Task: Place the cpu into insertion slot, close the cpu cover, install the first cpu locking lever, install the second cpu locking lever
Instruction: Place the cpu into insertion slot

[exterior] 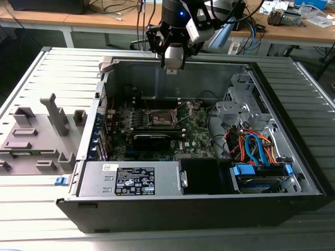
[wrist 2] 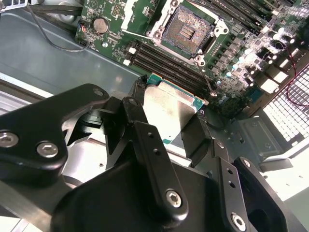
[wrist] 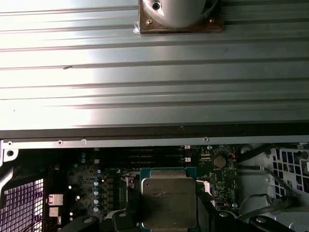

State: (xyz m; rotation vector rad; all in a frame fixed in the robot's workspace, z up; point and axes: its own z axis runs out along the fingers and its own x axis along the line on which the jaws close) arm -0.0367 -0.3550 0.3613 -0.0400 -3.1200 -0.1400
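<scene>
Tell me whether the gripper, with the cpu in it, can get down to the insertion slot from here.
Probably yes. The gripper, shut on the cpu, hangs over the open case, and in the second wrist view the insertion slot lies uncovered, its contacts showing, with nothing standing over it.

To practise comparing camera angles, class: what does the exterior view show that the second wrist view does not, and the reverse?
Exterior view: the whole open computer case, its power supply at the near edge, orange and blue cables, and a grey fixture at the exterior view's left. Second wrist view: the cpu clamped between the fingers, the insertion slot with its contacts bare, and a coin battery. Both: the gripper, the green circuit board and the insertion slot.
</scene>
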